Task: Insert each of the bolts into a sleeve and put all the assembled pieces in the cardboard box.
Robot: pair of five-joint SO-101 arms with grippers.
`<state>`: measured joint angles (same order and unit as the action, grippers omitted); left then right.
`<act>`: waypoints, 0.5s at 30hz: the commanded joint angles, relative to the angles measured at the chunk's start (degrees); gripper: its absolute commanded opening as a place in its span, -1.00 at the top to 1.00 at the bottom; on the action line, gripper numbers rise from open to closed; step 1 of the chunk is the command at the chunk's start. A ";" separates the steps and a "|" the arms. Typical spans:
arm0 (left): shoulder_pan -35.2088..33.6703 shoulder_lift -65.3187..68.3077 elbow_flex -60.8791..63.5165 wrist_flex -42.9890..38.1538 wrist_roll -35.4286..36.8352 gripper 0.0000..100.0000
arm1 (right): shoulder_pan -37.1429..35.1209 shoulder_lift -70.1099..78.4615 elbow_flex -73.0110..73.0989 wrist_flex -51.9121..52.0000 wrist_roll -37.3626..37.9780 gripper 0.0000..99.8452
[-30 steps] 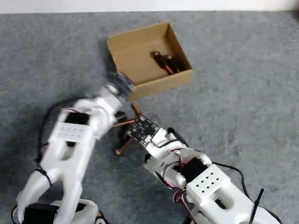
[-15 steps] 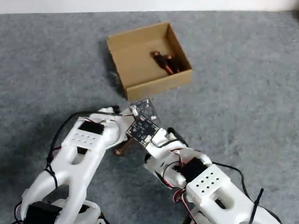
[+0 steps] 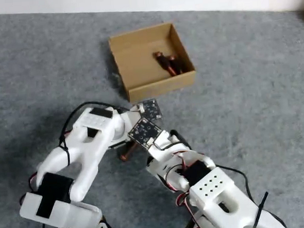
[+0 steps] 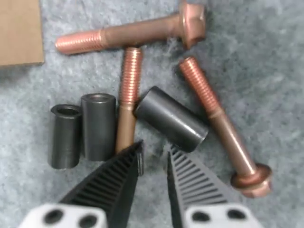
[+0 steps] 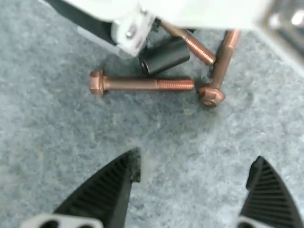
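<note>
Three copper-coloured metal bolts showed a bright plated finish: shanks smooth with a satin sheen, threaded ends finely ridged, flanged heads slightly duller. Three dark grey cylindrical metal sleeves were smooth-walled and mostly matt, each with a faint soft highlight. The grey cloth table covering looked fibrous, rough and felt-like, without shine. The brown cardboard box was plain matt paperboard. The fingers of the left gripper were matt black plastic with ribbed inner faces. The right gripper matched. The white plastic arm shells were smooth and slightly glossy.
</note>
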<state>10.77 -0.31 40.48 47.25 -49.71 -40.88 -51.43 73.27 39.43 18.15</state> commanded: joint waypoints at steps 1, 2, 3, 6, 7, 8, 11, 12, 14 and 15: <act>0.04 0.22 -1.71 0.53 -0.26 0.81 | -0.48 -0.92 -0.48 -1.27 -0.70 0.35; 0.04 0.31 -1.71 0.53 -0.26 0.81 | -0.48 -0.92 -0.48 -1.27 -0.70 0.35; 0.04 0.31 -1.71 0.53 -0.26 0.81 | -0.48 -0.92 -0.48 -1.27 -0.70 0.35; 0.13 0.48 -1.98 1.14 -0.26 0.81 | -0.48 -0.92 -0.48 -1.27 -0.70 0.35; 0.13 0.75 -3.12 2.37 -0.35 0.81 | -0.48 -0.92 -0.48 -1.27 -0.70 0.35; 0.22 1.01 -4.70 4.40 -0.44 0.81 | -0.48 -0.92 -0.48 -1.27 -0.70 0.35; 0.22 5.23 -8.92 9.32 -1.49 0.81 | -0.48 -0.92 -0.48 -1.27 -0.70 0.35; 0.22 7.08 -10.95 11.08 -1.49 0.81 | -0.48 -0.92 -0.48 -1.27 -0.70 0.35; 0.22 10.95 -15.87 15.38 -1.49 0.81 | -0.48 -0.92 -0.48 -1.27 -0.70 0.35; 0.13 12.62 -18.07 17.23 -1.49 0.81 | -0.48 -0.92 -0.48 -1.27 -0.70 0.35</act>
<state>10.77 8.57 28.53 58.77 -50.95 -40.88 -51.43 73.27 39.43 18.15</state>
